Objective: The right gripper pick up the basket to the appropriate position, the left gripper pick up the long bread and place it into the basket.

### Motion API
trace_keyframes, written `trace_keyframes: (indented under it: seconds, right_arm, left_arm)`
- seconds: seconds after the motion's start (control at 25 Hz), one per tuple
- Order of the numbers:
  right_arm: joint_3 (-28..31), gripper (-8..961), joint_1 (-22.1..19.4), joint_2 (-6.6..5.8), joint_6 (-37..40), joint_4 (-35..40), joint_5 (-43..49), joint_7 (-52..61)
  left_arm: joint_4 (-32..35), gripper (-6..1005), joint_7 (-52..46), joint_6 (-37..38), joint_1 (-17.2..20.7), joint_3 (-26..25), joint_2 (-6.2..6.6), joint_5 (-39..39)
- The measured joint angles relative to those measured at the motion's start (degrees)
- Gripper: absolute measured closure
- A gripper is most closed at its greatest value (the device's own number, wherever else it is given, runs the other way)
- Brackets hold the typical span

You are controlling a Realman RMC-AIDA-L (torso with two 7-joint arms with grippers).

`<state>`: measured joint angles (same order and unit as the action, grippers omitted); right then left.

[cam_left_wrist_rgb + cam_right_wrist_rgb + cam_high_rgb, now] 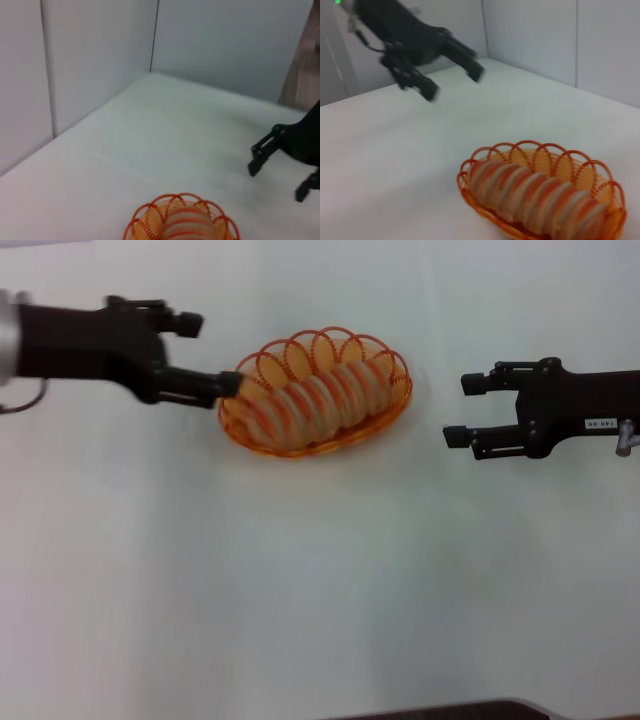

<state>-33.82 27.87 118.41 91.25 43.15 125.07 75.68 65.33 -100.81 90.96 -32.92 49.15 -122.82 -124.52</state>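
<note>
The ridged tan long bread (320, 400) lies lengthwise inside the orange wire basket (385, 420) on the white table (300, 590). My left gripper (212, 355) hangs unclenched beside its rim; my right gripper (462, 410) waits spread, well apart.

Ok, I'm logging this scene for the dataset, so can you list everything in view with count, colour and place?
basket: one, orange wire, on the table at centre, between the two claws.
long bread: one, tan with orange-brown ridges, lying inside the basket.
table: one, white, bearing the basket.
walls: pale grey panels behind the table, seen in the wrist views.
left claw: one, black, open, at the basket's left end, one finger at its rim.
right claw: one, black with a small white label, open, apart from the basket on its right.
</note>
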Motion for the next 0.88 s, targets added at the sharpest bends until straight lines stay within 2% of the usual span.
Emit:
trace_keyframes:
  seconds: [0.08,0.2,0.24,0.28,0.52,0.88]
  right_arm:
    - [0.67,137,0.03,-0.14,-0.01,0.0,0.0,0.0]
    - [1.6,137,-0.11,-0.31,0.3,0.0,-0.01,0.0]
    - [1.9,137,-0.22,-0.34,0.56,0.0,-0.01,0.0]
    - [2.11,137,-0.33,-0.38,0.96,0.0,-0.01,0.0]
    - [3.83,137,-0.88,-0.97,3.87,0.1,-0.01,-0.04]
    - [4.16,137,-1.98,-1.1,4.32,-0.09,0.0,-1.0]
  left_arm:
    - [-1.3,81,2.19,3.69,1.24,-4.26,0.91,1.49]
    - [-3.45,81,3.99,7.59,3.21,-7.71,2.35,2.68]
    - [-4.02,81,4.27,8.25,3.9,-8.25,2.71,2.81]
    - [-5.03,81,4.67,9.22,5.48,-8.98,3.59,2.91]
    - [-7.84,82,5.53,11.1,9.68,-11.32,5.84,3.24]
    - [-13.74,82,12.21,10.74,12.53,-12.95,6.27,2.87]
